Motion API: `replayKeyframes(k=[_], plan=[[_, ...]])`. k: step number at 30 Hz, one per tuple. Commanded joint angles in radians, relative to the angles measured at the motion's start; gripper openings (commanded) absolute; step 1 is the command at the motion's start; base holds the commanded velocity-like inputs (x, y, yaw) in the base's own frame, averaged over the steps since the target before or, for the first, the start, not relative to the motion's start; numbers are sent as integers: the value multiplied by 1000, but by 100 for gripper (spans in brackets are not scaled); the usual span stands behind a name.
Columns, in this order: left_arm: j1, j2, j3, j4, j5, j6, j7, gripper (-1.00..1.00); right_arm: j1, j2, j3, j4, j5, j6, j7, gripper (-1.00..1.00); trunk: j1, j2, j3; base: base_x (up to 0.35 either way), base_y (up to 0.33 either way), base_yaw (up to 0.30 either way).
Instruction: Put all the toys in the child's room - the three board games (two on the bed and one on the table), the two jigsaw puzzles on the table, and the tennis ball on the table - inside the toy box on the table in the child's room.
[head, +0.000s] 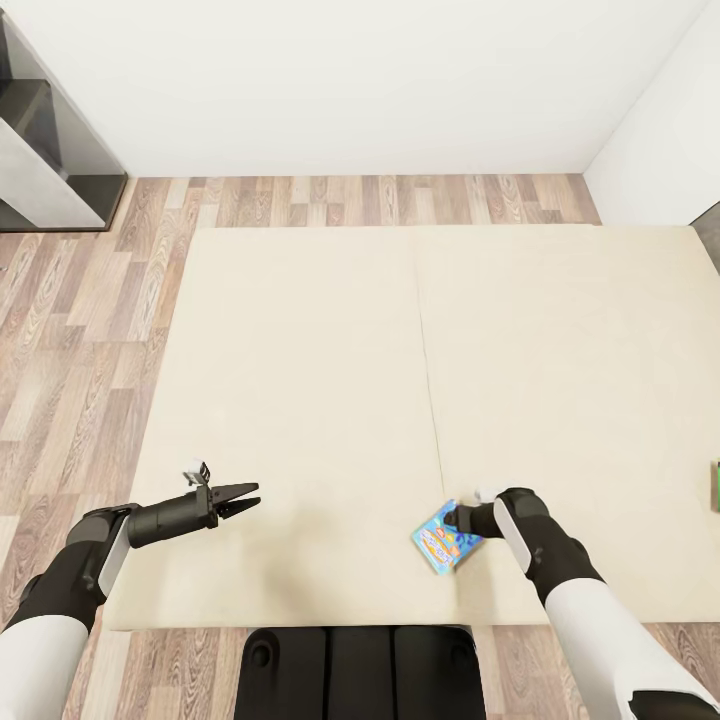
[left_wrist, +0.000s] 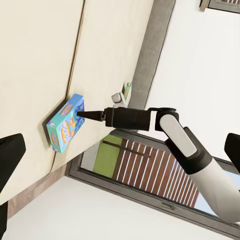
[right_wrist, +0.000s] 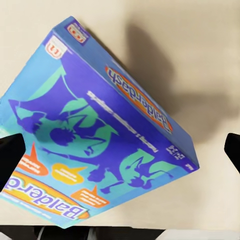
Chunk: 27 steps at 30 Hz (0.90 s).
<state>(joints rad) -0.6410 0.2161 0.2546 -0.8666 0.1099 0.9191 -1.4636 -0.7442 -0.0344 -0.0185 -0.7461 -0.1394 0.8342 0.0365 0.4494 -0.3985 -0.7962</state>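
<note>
The bed lies in front of me with two beige pads. A blue board game printed "Balderdash" sits near the bed's front edge, tilted up on one side and casting a shadow. My right gripper is down at this box, open, one finger over the box's corner and the other clear of its edge. Seen from the left wrist, its tip touches the box. A white-and-green board game lies at the bed's right edge. My left gripper hovers open over the left pad, holding nothing.
Wood floor runs along the bed's left and far sides. A dark grey and white furniture unit stands at the far left against the white wall. My black base is against the bed's front edge.
</note>
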Motion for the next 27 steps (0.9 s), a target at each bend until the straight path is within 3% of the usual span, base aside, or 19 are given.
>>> replayKeyframes(k=[1, 27], plan=[[0, 0, 0, 0, 1, 11, -3, 100, 0, 0, -2, 0, -2, 5, 3, 100, 1, -1, -1, 0, 0, 0], [0, -8, 0, 0, 1, 11, -3, 100, 0, 13, 0, 43, -2, 5, 8, 100, 1, -1, -1, 0, 0, 0]])
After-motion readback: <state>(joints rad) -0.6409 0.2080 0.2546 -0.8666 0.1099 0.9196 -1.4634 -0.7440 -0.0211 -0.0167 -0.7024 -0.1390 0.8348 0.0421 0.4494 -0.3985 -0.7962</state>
